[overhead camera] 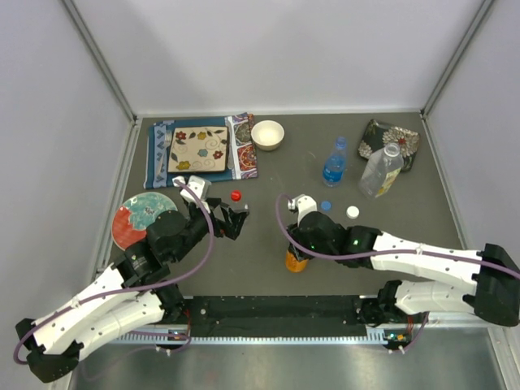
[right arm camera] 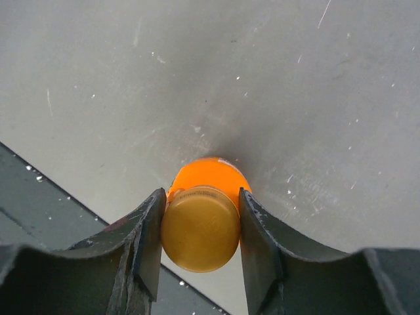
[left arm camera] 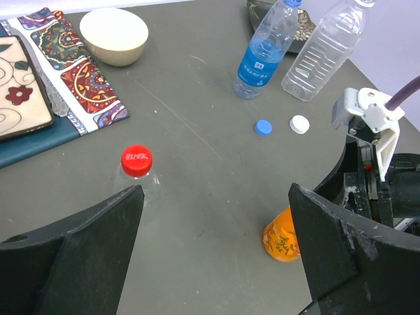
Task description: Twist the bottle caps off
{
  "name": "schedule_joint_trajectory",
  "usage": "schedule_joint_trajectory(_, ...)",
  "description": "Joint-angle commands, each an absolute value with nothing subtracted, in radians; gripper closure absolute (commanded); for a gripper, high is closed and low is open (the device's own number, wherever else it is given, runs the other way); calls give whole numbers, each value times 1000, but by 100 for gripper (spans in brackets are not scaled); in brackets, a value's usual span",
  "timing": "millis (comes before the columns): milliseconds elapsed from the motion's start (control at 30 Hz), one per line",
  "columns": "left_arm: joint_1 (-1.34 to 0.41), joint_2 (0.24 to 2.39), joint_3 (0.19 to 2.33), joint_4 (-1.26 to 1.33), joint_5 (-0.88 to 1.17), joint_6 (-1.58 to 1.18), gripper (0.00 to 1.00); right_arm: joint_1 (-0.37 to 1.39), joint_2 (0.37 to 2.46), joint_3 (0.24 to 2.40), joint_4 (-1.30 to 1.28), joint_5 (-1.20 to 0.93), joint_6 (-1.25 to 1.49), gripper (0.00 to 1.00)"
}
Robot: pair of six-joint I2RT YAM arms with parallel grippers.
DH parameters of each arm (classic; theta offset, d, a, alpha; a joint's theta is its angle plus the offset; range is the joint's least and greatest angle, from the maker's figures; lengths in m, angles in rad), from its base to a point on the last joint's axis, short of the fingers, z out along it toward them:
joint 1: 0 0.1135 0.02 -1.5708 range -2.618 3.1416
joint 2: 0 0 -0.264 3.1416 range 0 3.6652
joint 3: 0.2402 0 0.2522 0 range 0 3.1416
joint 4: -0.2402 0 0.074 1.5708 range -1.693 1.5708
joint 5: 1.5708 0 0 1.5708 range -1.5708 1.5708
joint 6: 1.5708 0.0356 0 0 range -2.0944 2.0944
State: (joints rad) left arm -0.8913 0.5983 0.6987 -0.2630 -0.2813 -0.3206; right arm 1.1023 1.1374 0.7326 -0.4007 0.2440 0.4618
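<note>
Top view: the left gripper (overhead camera: 231, 218) is standing spread near the red cap (overhead camera: 236, 195); the right gripper (overhead camera: 297, 250) is covering the orange bottle (overhead camera: 296, 262). Left wrist view: the red cap is showing white script, too small for reading. Right wrist view: only here, the fingers (right arm camera: 147, 249) are pinching the orange cap (right arm camera: 200, 228).

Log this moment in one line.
left end effector: open, near red cap | right end effector: shut on orange cap | blue cap, white cap: off, on table

Even, bright overhead light casts soft shadows; wrist views blur close up.
</note>
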Motion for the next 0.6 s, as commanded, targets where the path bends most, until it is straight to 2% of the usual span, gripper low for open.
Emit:
schedule_joint_trajectory(0, -891, 598, 695, -232, -278, -314, 3, 1115, 1086, 753, -419, 267, 466, 64)
schedule_joint_trajectory(200, -893, 592, 709, -218, -223, -299, 2, 1117, 982, 873, -488, 340, 450, 70)
schedule_joint_trajectory(300, -891, 591, 722, -178, -102, -279, 1, 1101, 948, 968, -505, 400, 420, 70)
schedule_joint_trajectory(400, -893, 612, 745, -132, 70, -276, 2, 996, 957, 1038, -503, 312, 417, 74)
schedule_joint_trajectory(567, -891, 658, 804, -109, 141, -310, 1, 842, 974, 1106, -485, 42, 468, 96)
